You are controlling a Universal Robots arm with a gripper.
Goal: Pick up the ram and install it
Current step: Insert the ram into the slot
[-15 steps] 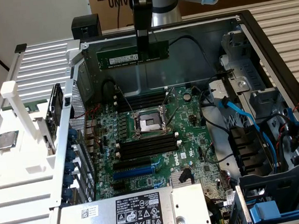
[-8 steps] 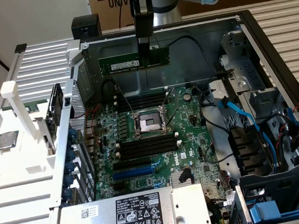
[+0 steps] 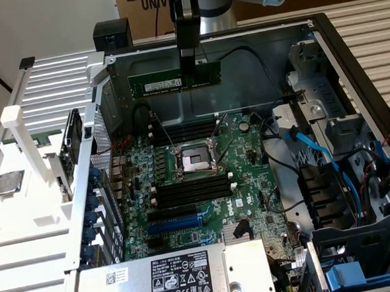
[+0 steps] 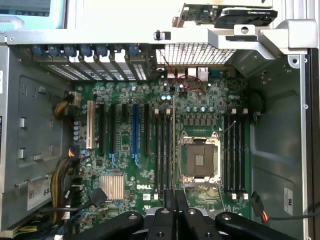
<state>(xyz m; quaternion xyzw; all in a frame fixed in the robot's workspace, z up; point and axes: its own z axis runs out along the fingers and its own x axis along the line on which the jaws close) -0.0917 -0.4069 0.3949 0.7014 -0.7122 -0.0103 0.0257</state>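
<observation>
The arm [image 3: 206, 6] reaches down from above over the open computer case [image 3: 321, 36], its last section pointing straight down. The black gripper [image 3: 189, 72] hangs upright below it, its jaws pinched together on the ram [image 3: 158, 84].

The ram is off the board and in the air. It is gripped at its upper edge, right of its middle, so more of the stick reaches out towards the exterior view's left. It lies level with its long edge horizontal, and the white label and dark chips face the exterior camera. The grey back wall of the case is behind it.

Below lies the green motherboard [image 3: 204, 185], flat in the case. The square processor socket [image 3: 192, 161] sits near its middle, and the black memory slots [image 3: 191, 189] with white end clips run on either side of it. The ram hangs well above the slots on the near side of the socket, roughly parallel to them.

In the wrist view the gripper's fingers [image 4: 167, 200] point straight down at the board — beside the socket [image 4: 200, 159] and over the slots next to it.
</observation>
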